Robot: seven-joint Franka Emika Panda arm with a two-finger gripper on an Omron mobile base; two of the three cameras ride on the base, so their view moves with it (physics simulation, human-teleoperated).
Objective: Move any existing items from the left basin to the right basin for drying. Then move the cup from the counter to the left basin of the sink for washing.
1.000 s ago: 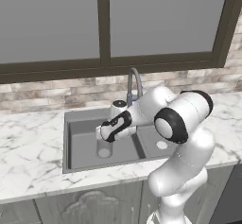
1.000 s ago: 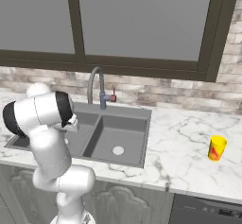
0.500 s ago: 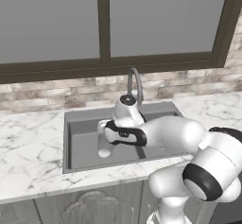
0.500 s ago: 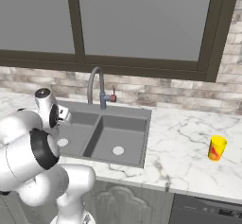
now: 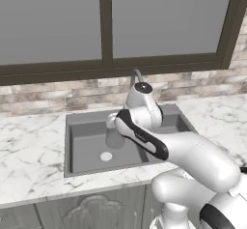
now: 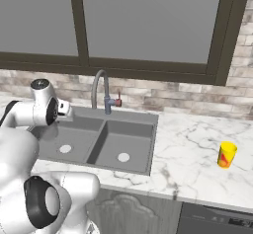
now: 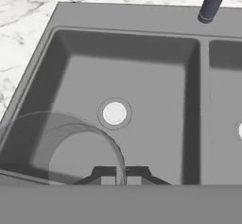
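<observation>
The grey translucent tumbler (image 7: 78, 147) hangs over the near left corner of the left basin (image 7: 156, 86). My gripper (image 7: 118, 172) is shut on its wall, one finger inside the rim and one outside. From the left base view the tumbler (image 5: 114, 137) hangs under the gripper (image 5: 113, 124), above the basin floor and its white drain (image 5: 106, 156). The narrower right basin (image 6: 129, 141) holds only its drain. The yellow cup (image 6: 227, 154) stands far right on the marble counter (image 6: 192, 149).
The gooseneck tap (image 6: 101, 89) rises behind the divider between the basins, close to my hand. My forearm (image 5: 183, 150) crosses over the right basin in the left base view. A brick backsplash and window run along the back.
The arm has folded down and swung its elbow right. The gripper has risen slightly with the tumbler, which now hangs off the basin floor.
</observation>
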